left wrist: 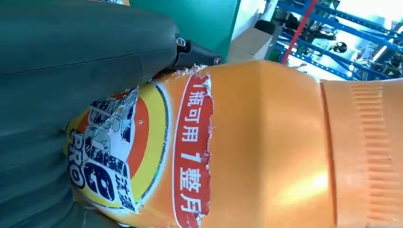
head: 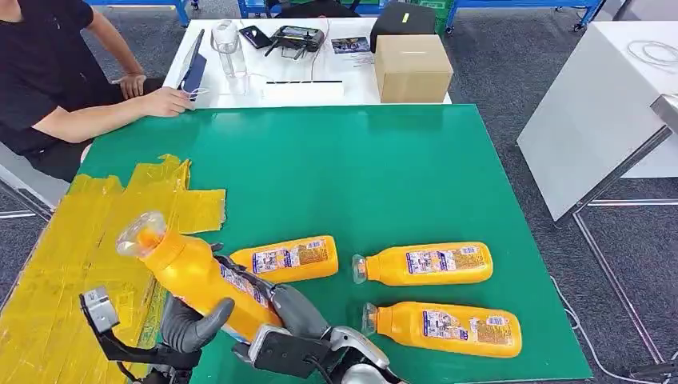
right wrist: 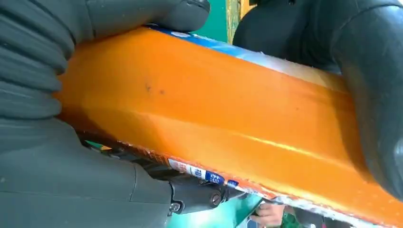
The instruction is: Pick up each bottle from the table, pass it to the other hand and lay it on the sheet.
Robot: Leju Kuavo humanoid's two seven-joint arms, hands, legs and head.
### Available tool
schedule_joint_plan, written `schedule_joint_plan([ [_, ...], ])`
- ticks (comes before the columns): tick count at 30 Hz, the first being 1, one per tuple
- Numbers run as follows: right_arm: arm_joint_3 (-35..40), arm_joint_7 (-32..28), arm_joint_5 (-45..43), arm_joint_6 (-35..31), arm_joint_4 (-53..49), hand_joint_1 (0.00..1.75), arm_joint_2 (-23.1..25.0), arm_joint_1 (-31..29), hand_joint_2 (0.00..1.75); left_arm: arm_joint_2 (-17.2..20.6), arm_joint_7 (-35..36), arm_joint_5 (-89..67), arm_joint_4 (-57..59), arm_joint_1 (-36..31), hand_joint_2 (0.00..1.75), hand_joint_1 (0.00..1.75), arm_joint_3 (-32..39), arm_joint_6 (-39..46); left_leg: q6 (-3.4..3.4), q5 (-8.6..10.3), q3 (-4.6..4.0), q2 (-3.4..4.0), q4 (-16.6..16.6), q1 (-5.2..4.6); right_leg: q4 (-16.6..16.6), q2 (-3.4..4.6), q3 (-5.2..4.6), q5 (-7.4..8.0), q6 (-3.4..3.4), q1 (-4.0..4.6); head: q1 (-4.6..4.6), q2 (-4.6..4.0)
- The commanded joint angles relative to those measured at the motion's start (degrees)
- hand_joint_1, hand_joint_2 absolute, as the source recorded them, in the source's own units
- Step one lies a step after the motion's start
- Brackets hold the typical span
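Seeing from the head view: a person [head: 48,72] sits at far left, a hand on the white table [head: 352,80] beyond.
Sheet: the yellow sheet [head: 72,256] covers the left part of my green tabletop [head: 384,176].
Left hand: my left hand [head: 192,324] has its fingers clamped on the lower body of the held bottle [head: 196,280].
Held bottle: it is lifted and tilted, cap end up-left, at the sheet's right edge.
Right hand: my right hand [head: 276,308] grips the same bottle from the other side, fingers [right wrist: 147,14] wrapped on it.
Lying bottles: I see three on the green, one [head: 292,258] just beside my hands, two [head: 428,264] [head: 448,328] further right.
Cardboard box: a box [head: 413,68] sits on the white table.
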Motion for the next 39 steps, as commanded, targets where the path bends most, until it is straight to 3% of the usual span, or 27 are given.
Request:
schedule_joint_plan([
  [1,-6.7,-2.5,-0.9,-7.6,-7.8,0.00,-6.7,2.9,0.00,1.3,-2.5,-5.8,-2.6,1.6,1.75,1.75,1.7,3.1,0.07,0.03,-0.01,-0.21,0.0,-0.04,0.0,-0.18,0.06,-0.02,0.04,-0.03,-0.02,0.00],
  [12,-9.0,-4.2,0.6,-11.0,-10.3,0.00,-6.6,5.1,0.00,2.5,-3.8,-12.5,-4.8,2.7,1.75,1.75,3.2,6.6,0.02,0.01,-0.02,-0.06,0.0,-0.04,0.0,-0.04,0.02,0.01,0.00,-0.02,0.00,0.00],
  [13,-16.5,-7.9,3.2,-14.9,-19.3,0.00,-8.4,11.3,0.00,7.0,-2.0,-33.5,-11.3,5.9,1.75,1.75,14.0,13.7,0.03,0.02,0.00,-0.14,0.0,-0.08,0.0,-0.11,0.01,-0.01,0.00,-0.07,0.00,0.00],
  [20,-20.5,-10.0,5.5,-16.0,-23.7,0.00,-5.4,14.5,0.00,6.3,-0.2,-56.1,-15.4,4.9,1.75,1.75,23.9,17.2,0.03,-0.03,-0.07,-0.04,0.0,0.00,0.1,-0.02,-0.07,-0.04,-0.02,-0.01,0.00,0.00],
  [24,-20.9,-9.1,7.1,-16.5,-24.9,0.00,-6.0,15.1,0.00,9.3,2.5,-76.1,-12.6,-0.2,1.75,1.75,21.8,23.5,0.03,0.04,-0.11,-0.19,0.0,-0.01,0.1,-0.16,-0.07,-0.03,-0.02,-0.02,0.00,0.00],
  [27,-20.9,-7.3,9.5,-16.5,-24.8,0.00,-7.6,14.3,0.00,11.3,10.5,-101.5,-3.4,-8.5,1.75,1.75,17.7,32.2,0.04,0.14,-0.06,-0.45,0.0,-0.02,0.0,-0.44,-0.02,-0.01,-0.01,-0.03,0.00,0.00],
  [32,-19.7,-6.5,8.8,-15.3,-24.2,0.00,-8.3,13.8,0.00,14.4,16.7,-113.6,10.7,-16.0,1.75,1.75,13.6,34.8,0.06,0.19,0.10,-0.39,-0.1,-0.10,-0.1,-0.41,-0.37,0.02,-0.01,-0.10,0.00,0.00],
  [35,-18.8,-5.6,9.1,-14.6,-24.2,0.00,-8.0,12.8,0.00,14.3,18.3,-117.4,17.4,-18.1,1.75,1.75,11.2,34.5,0.04,0.23,0.14,-0.34,-0.1,-0.09,-0.1,-0.36,0.18,0.03,0.01,-0.08,0.00,0.00],
  [39,-17.6,-4.5,9.6,-13.6,-23.3,0.00,-7.9,11.2,0.00,13.8,20.5,-119.4,27.2,-21.4,1.75,1.75,8.8,32.1,0.04,0.27,0.16,-0.36,-0.2,-0.10,-0.1,-0.35,0.21,0.07,0.02,-0.09,0.00,0.00],
])
